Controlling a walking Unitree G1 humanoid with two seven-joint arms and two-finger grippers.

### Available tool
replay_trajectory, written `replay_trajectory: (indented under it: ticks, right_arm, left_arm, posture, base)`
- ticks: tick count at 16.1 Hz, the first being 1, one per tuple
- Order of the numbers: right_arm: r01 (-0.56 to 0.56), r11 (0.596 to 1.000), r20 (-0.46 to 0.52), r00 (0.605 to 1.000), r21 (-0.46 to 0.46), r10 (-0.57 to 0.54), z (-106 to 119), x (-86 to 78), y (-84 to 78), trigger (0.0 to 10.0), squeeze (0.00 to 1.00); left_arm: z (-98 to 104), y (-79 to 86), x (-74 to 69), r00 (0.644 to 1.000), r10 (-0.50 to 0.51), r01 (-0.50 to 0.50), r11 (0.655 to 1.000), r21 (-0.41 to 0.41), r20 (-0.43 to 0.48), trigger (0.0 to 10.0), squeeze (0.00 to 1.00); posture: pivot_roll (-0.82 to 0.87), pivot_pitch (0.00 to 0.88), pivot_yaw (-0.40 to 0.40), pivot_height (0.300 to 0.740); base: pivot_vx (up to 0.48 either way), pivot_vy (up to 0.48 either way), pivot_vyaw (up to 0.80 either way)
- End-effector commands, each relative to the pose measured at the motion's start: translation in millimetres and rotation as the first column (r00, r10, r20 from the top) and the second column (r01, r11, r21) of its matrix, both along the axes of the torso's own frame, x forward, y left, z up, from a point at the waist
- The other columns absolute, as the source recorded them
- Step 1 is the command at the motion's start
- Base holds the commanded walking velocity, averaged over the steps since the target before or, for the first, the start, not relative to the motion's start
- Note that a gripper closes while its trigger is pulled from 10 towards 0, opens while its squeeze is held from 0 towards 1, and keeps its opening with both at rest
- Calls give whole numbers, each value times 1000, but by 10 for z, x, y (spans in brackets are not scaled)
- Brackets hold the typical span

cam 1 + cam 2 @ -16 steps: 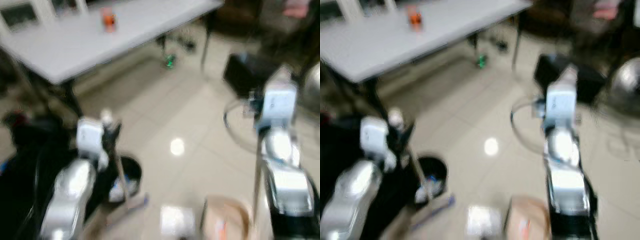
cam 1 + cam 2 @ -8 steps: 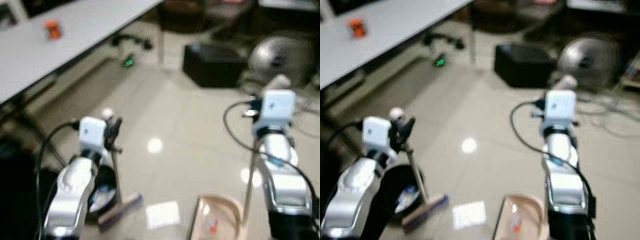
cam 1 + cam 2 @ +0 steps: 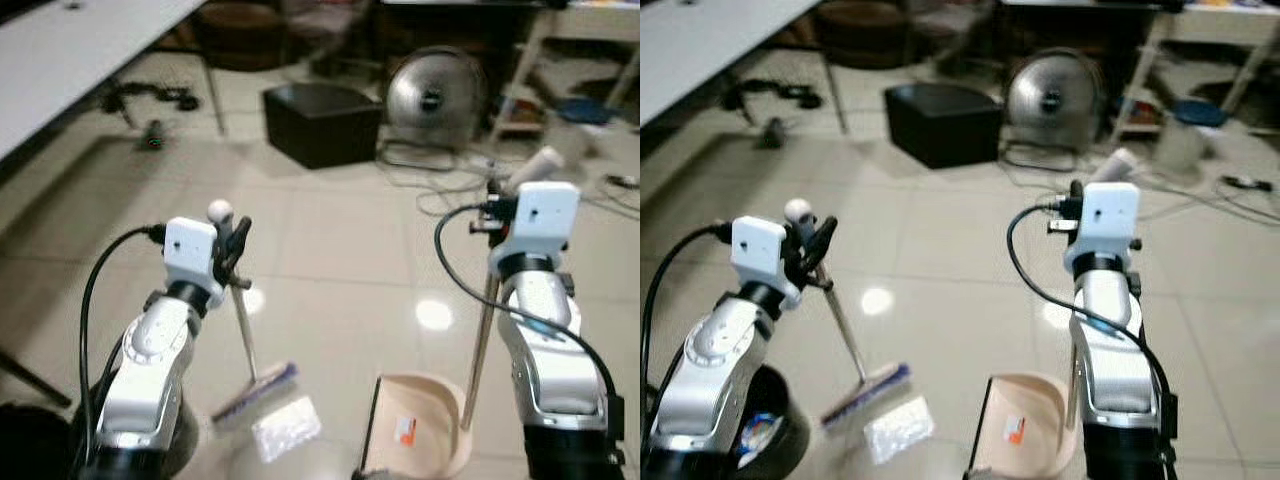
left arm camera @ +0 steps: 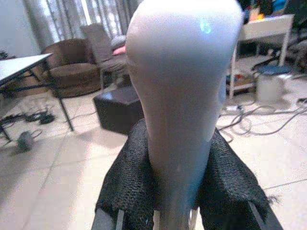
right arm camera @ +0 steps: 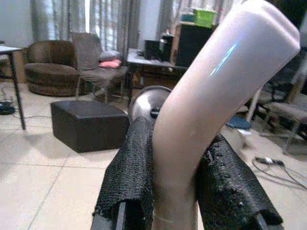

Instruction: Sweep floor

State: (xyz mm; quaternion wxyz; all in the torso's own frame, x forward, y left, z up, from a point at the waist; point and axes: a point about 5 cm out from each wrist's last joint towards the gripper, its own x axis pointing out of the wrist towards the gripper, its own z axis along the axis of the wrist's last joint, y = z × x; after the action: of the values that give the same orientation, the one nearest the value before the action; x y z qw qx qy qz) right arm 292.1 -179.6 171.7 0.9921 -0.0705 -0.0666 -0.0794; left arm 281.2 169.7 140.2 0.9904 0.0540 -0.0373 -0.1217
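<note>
From the left eye view I have the left gripper [image 3: 236,243] closed on the top of the broom [image 3: 245,335], whose head [image 3: 256,391] rests on the tiled floor [image 3: 340,260] just beside a crumpled clear wrapper [image 3: 286,429]; the right gripper [image 3: 497,205] is clamped on the upright handle of the dustpan [image 3: 420,438], which sits open toward the broom with an orange scrap [image 3: 404,432] already in it. The right eye view tells the same story and adds a black bin [image 3: 770,430] at my left foot (close enough that I would mind the broom's backswing). The left wrist view shows both padded fingers [image 4: 125,177] pressed against the pale broom grip [image 4: 184,96], a firm hold with no slack I can see. The right wrist view shows the same squeeze on the curved dustpan handle [image 5: 211,100], with a black box [image 5: 88,123] and a fan [image 5: 146,103] well ahead across the room. My judgement: the step is to draw the wrapper into the pan, so I would keep the pan's lip flat on the tile and still, set the bristles behind the wrapper on its far side from the pan, and pull in one short, low stroke, since light plastic will likely skate or lift if flicked.
</note>
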Motion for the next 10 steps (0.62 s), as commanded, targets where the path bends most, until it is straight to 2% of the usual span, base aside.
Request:
replay_trajectory:
  ticks: [1,5,8,10]
  right_arm:
    - [-23,999,28,999,25,23,15,-10,38,10000,0]
    - [-11,999,18,1000,51,10,-8,-22,26,10000,0]
    - [-8,998,10,1000,64,7,-32,-35,20,10000,0]
    - [-7,998,13,1000,62,6,-27,-46,20,10000,0]
  left_arm:
    - [119,25,45,999,1,-1,1000,8,50,10000,0]
    - [116,16,65,999,-8,7,1000,10,46,10000,0]
    - [113,-3,77,999,-16,15,1000,9,43,10000,0]
    - [103,-21,67,999,-25,24,1000,19,40,10000,0]
  posture:
    - [10,0,50,740]
    - [6,0,61,740]
    - [6,0,61,740]
    - [3,0,61,740]
  base:
    - [0,360,0]
    - [0,380,0]
    - [0,386,-673]
    - [0,0,0]
